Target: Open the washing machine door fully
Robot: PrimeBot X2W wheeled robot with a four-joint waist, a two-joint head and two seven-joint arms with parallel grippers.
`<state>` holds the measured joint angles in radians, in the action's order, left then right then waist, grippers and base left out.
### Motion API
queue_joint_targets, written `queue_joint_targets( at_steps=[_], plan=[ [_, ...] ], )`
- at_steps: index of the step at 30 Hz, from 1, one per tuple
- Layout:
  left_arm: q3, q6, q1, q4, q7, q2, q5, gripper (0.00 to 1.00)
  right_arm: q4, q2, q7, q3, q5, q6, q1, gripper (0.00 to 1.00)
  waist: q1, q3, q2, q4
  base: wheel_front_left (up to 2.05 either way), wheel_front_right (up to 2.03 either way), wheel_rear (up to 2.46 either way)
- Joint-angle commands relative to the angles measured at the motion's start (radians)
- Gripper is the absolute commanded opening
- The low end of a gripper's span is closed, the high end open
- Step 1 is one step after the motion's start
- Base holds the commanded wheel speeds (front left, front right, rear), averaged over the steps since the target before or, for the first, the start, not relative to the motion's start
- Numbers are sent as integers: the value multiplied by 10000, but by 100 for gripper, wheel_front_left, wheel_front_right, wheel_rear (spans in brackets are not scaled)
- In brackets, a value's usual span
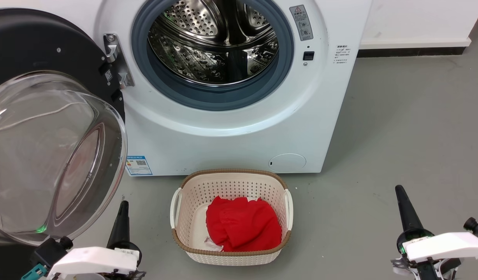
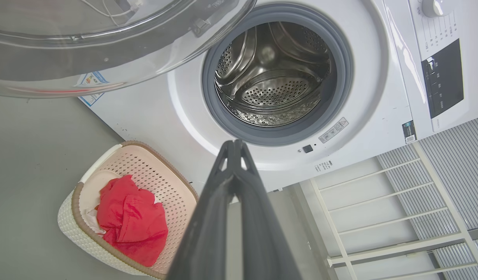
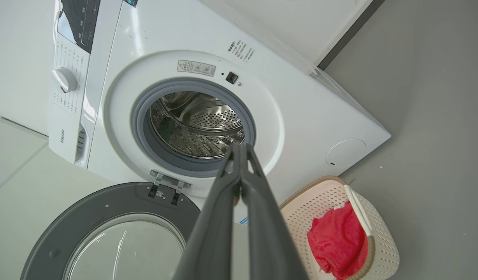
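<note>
One red cloth [image 1: 243,223] in basket [image 1: 231,172]

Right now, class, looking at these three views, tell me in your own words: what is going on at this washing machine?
The washing machine door stands swung wide on its hinge, with the steel drum exposed. The left tool sits low beside the door and the right tool is off to the other side. Both are shut, hold nothing and are clear of the washing machine. A basket holding a red cloth stands in front.
</note>
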<state>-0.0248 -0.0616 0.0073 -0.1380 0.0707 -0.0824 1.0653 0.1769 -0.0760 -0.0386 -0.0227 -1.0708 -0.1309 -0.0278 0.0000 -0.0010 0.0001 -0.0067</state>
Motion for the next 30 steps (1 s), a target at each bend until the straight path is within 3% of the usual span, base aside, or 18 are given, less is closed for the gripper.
queue_joint_targets(
  at_steps=[1, 30],
  plan=[
    [-32, -52, -273, 29, -55, -49, 222, 0, -44, -67, 38, -33, -204, 0, -258, 0, 0, 0, -1, 1, 0, 0, 0],
    [-251, -392, -756, -529, -794, -34, 3132, 0, 323, -44, 661, -296, -3071, 2, -578, 0, 0, 19, -1, 31, 0, 0, 0]
  ],
)
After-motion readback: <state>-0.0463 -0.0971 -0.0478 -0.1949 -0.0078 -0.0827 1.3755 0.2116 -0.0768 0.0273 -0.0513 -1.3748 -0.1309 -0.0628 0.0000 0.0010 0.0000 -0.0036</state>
